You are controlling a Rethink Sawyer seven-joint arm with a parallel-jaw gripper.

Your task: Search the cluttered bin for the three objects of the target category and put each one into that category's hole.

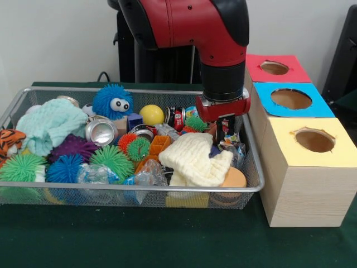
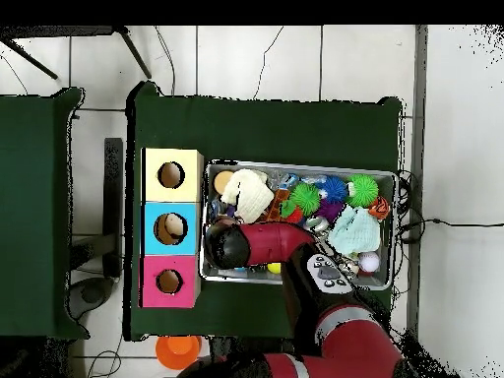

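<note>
The red and black arm (image 2: 315, 295) reaches up from the picture's bottom over the bin (image 2: 394, 231), and its dark end (image 2: 224, 246) covers the bin's end nearest the boxes, so the fingers themselves are hidden beneath it. Just beside that end, outside the rim, stands the blue-topped box with the hole (image 2: 173, 227); the yellow-topped hole (image 2: 171, 175) and the red-topped hole (image 2: 169, 282) flank it. Inside the bin, close by the arm's end, lies a cream knitted cloth (image 2: 251, 194). Farther along are green spiky balls (image 2: 305, 199), a blue one (image 2: 335, 188), and a pale mint cloth (image 2: 356, 232). Everything rests on the dark green surface (image 2: 276, 128).
</note>
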